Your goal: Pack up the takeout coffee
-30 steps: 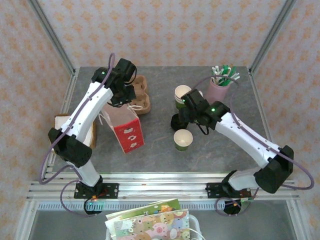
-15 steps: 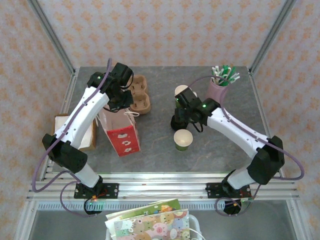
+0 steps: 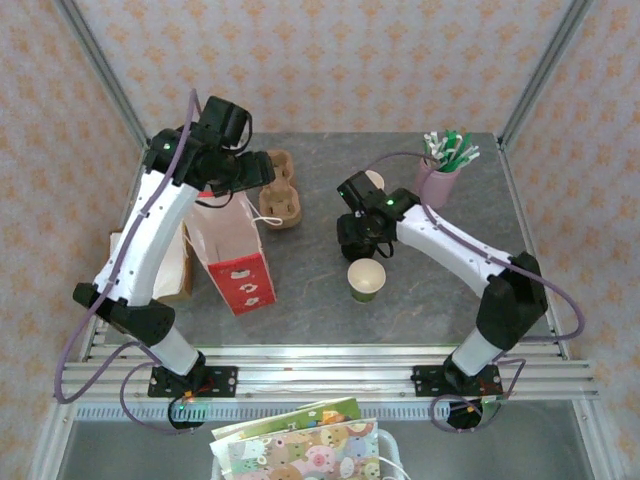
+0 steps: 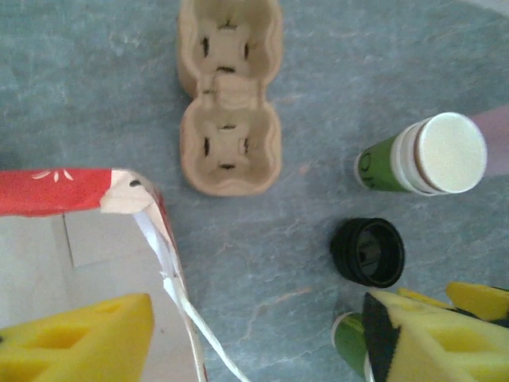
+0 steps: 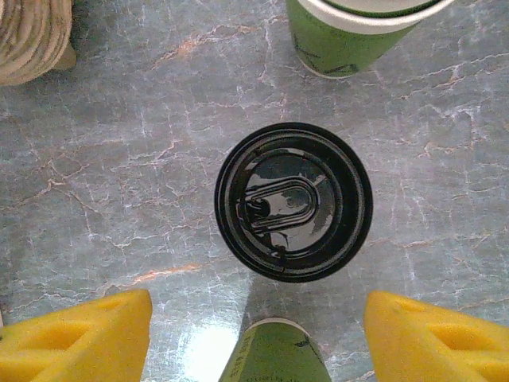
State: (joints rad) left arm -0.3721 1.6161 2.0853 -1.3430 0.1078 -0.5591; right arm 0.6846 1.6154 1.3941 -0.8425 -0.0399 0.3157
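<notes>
Grey marble worktop (image 3: 320,290) bears the takeout coffee (image 5: 293,201) beneath the open, empty right gripper (image 5: 254,338), which may topple the lidless green cup (image 5: 278,358) near it; the left gripper (image 4: 254,338), well apart, gapes empty too.

This is a robotics lab test cell dressed up as a coffee counter, not a real café. Bare aluminium frame posts (image 3: 100,70) rise at the upper left and upper right, holding flat panels of cream wallpaper with an orange motif (image 3: 330,60) as backdrop. Two white-and-black robot arms (image 3: 150,225) with loose purple cables are bolted to a slotted aluminium rail (image 3: 320,375) along the lower edge of a grey marble-patterned tabletop (image 3: 310,310). The café props sit mid-frame: an open green paper cup (image 3: 366,280), a pink tumbler of straws (image 3: 437,180), a brown moulded-pulp cup carrier (image 3: 278,195) and a red-and-white paper bag (image 3: 235,265).
</notes>
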